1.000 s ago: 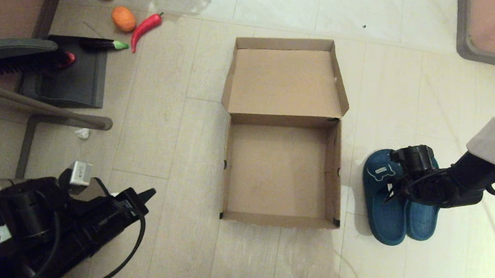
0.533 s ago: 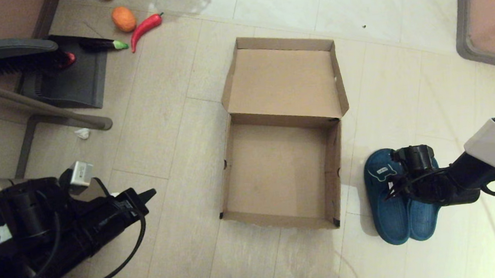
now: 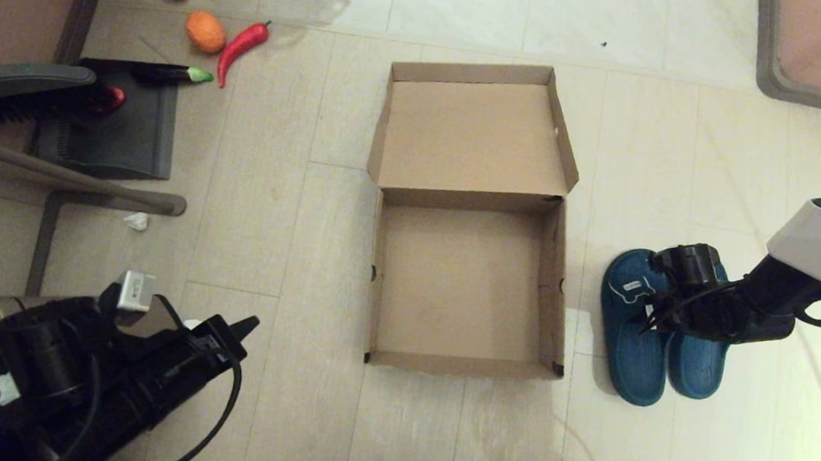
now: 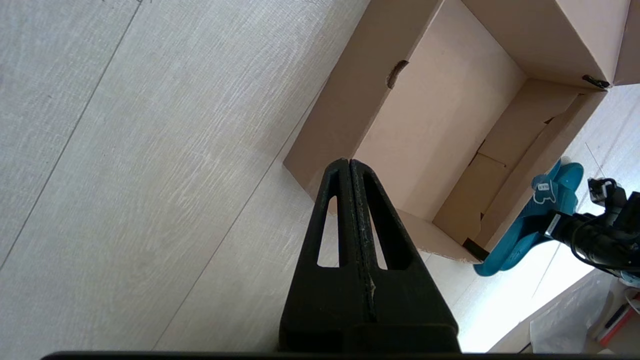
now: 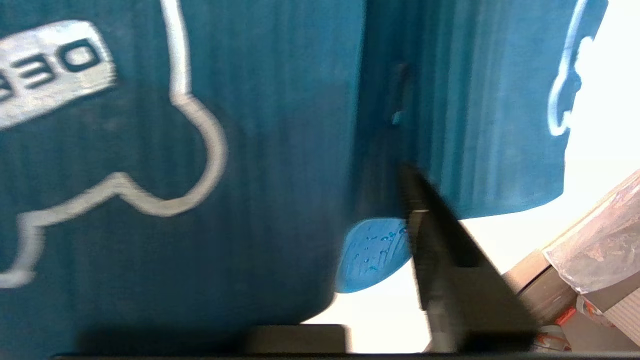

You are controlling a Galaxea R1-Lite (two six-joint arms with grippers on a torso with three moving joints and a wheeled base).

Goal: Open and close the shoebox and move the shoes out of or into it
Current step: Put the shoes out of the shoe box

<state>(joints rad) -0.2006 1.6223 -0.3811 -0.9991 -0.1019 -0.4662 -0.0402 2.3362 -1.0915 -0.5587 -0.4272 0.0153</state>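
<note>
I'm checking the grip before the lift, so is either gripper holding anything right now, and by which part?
Cannot be told for the right gripper: it sits on the dark teal slippers lying on the floor. The left gripper is shut on nothing.

R gripper [image 3: 662,313] hides shoes' [image 3: 637,359] tops; grip unclear.

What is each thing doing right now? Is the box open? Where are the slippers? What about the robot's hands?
shoebox: lid open, flipped back, nothing inside.
shoes: side by side on the floor, right of the shoebox, outside it.
right gripper: down over the shoes; grip not clear.
left gripper: shut, holding nothing, off to the shoebox's left.
</note>
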